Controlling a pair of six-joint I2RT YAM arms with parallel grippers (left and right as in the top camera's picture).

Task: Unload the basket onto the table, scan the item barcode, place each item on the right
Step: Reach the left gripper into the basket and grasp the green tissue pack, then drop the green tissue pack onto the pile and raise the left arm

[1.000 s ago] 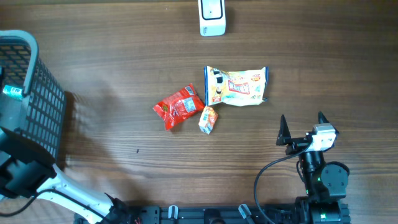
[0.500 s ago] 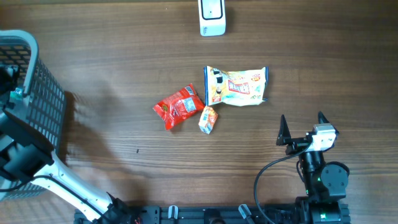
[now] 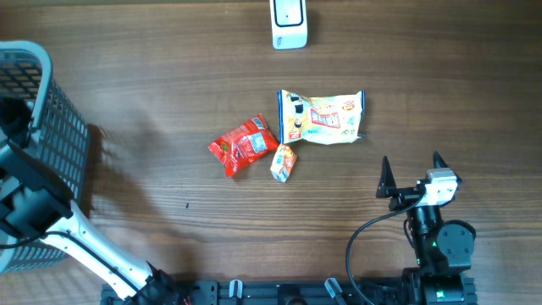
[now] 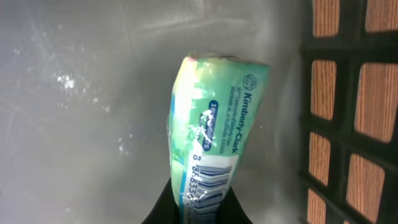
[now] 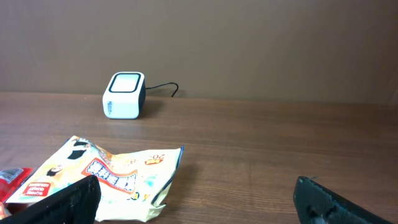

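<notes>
Grip check first: left gripper [image 4: 198, 208] clamped tight on lower end of green tissue pack [image 4: 211, 124], down inside grey basket [image 3: 59, 127] at far left of table [image 3: 169, 68] (barcode [image 4: 208, 183] just above the fingertips, partly tucked between them by the look of it). Right gripper [image 3: 411, 163] spread wide, nothing in it, parked near front right. Step in hand, likely lifting the pack out: pull straight up, no swing until clear of the basket rim. Lattice wall [image 4: 348, 124] close on one side of the pack in the wrist view, so easy to snag. Thin hold at one end, probably floppy; go slow, avoid twisting. Then carry across to white scanner [image 3: 289, 24] at far edge, barcode side turned to its window. Plenty of bare wood along the left and far side. Skirt the red packet [image 3: 244, 145], printed snack bag [image 3: 322, 117] and small orange sachet [image 3: 284, 162] mid-table. No conflict expected with right gripper, well apart.
</notes>
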